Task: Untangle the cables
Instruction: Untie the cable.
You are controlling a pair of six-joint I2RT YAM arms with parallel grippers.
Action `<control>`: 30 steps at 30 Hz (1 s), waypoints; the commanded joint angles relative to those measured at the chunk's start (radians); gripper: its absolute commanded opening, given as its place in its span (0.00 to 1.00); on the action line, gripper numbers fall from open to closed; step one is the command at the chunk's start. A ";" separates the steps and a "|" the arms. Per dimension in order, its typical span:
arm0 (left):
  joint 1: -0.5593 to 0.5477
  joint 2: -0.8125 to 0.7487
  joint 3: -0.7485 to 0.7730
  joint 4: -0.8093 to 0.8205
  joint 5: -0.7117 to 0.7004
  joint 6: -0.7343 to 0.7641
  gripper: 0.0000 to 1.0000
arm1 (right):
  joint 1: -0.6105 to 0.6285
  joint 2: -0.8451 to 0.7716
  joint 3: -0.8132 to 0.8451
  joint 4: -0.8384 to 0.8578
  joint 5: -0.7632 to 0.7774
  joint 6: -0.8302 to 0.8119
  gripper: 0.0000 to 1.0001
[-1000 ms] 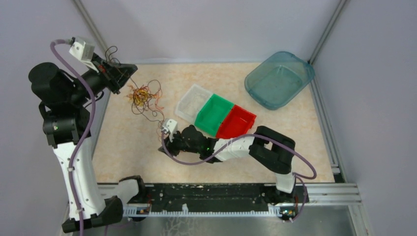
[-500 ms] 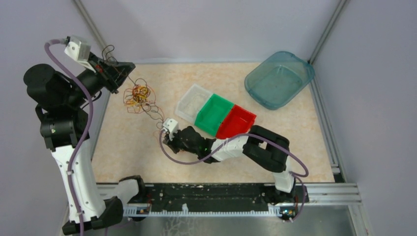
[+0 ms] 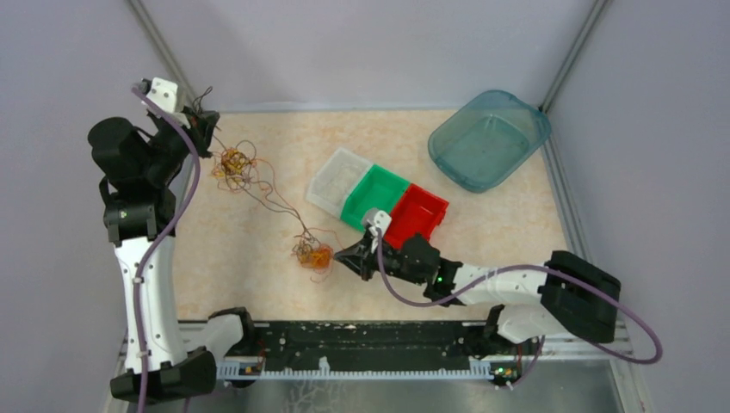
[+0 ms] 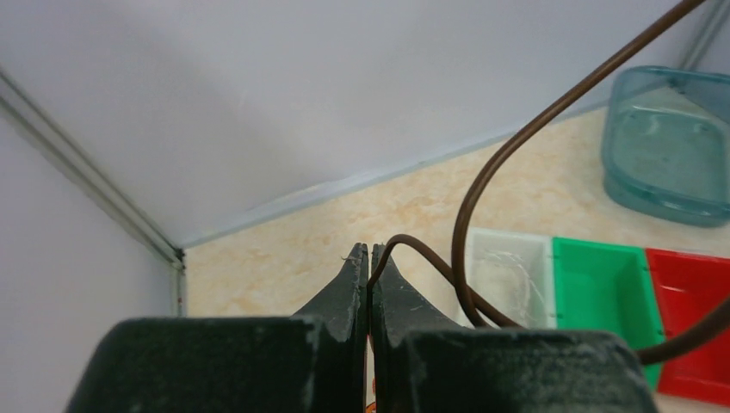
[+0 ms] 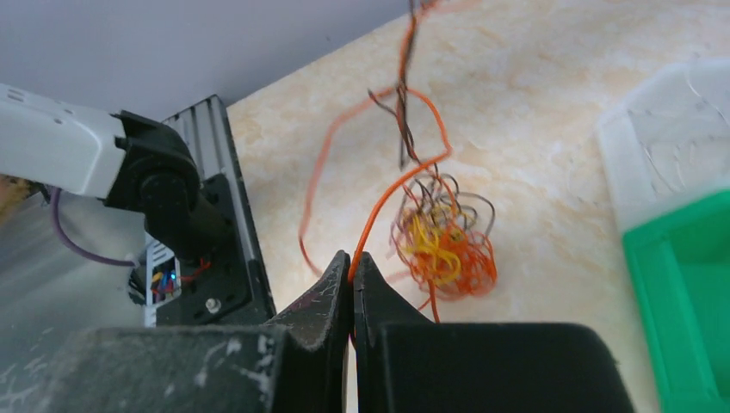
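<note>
The cables are stretched out in two clumps joined by thin strands. One orange-yellow clump (image 3: 234, 161) hangs near the far left corner. The other clump (image 3: 315, 255) lies on the table near the front; in the right wrist view it is an orange and yellow ball (image 5: 445, 249). My left gripper (image 3: 207, 127) is raised at the far left and shut on a brown cable (image 4: 482, 198). My right gripper (image 3: 343, 257) is low, just right of the front clump, shut on an orange cable (image 5: 379, 215).
Three joined bins, clear (image 3: 336, 178), green (image 3: 375, 200) and red (image 3: 417, 212), sit mid-table just behind my right arm. A teal tub (image 3: 489, 138) stands at the back right. Grey walls close off the back and sides. A black rail (image 3: 361, 344) runs along the front edge.
My right arm has swung right, dragging part of the tangle down as a separate clump. My left gripper has stayed near the far left corner. The strands between the clumps have stretched out.
</note>
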 commanded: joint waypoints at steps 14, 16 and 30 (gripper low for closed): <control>0.001 -0.062 -0.169 0.195 -0.219 0.244 0.00 | -0.143 -0.758 -0.205 -0.462 0.105 0.152 0.00; 0.002 -0.072 -0.207 0.178 -0.186 0.222 0.00 | -0.152 -0.800 -0.162 -0.527 0.107 0.141 0.00; -0.004 -0.088 -0.481 0.175 -0.344 0.362 0.00 | -0.194 -0.824 0.255 -0.838 0.217 -0.112 0.00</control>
